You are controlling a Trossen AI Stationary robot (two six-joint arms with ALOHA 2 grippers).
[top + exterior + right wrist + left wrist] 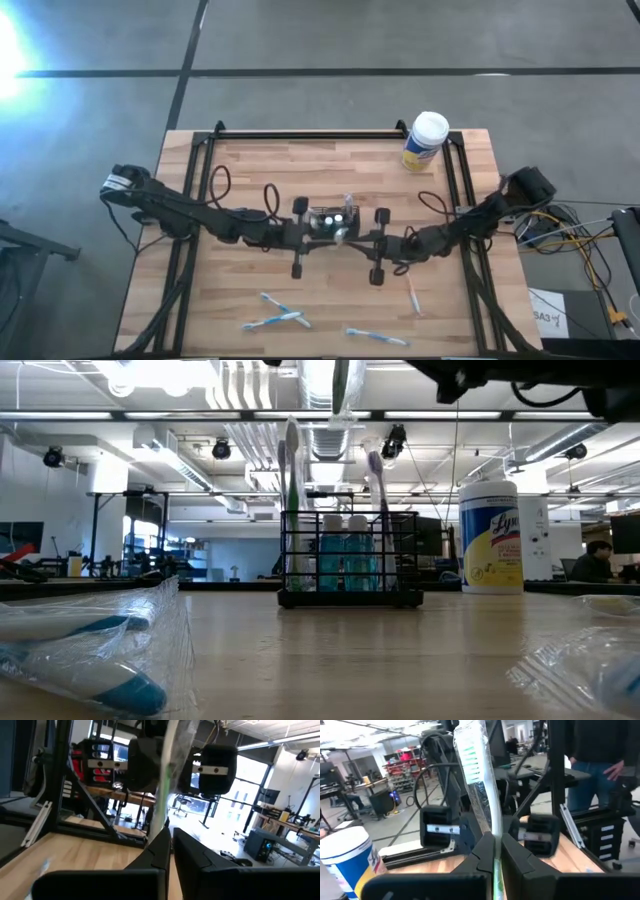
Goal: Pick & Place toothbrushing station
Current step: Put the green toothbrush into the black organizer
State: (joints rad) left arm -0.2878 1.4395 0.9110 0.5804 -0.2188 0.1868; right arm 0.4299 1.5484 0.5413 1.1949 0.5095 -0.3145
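Nearest the front edge of the table (250,160) lie several wrapped toothbrushes (275,320), flat and scattered, apparently waiting their turn; in the low view their clear wrappers fill the foreground on both sides. Behind them, at mid-table, the two arms meet nose to nose. The left gripper (495,851) is pinched tight on a toothbrush in a clear sleeve (480,785), which stands up from between its fingers with the green-striped bristle end uppermost. The right gripper (170,837) faces it from the other side with its fingers drawn nearly together on the lower part of the same wrapped brush, so both seem to have a hold of it at once. That reads as a handover or a two-handed pull on the wrapper, done in the air above the holder so the brush can afterwards go down bristles up. Directly under the meeting grippers sits the toothbrushing station (350,560), a black wire rack standing square on the wood, already carrying upright brushes and blue-green tubes. Its central spot keeps it within easy reach of both arms. Farther back, near the right rear corner and well apart from the rack, stands a yellow wipes canister (425,140) with a white cap, taking no part in this step.
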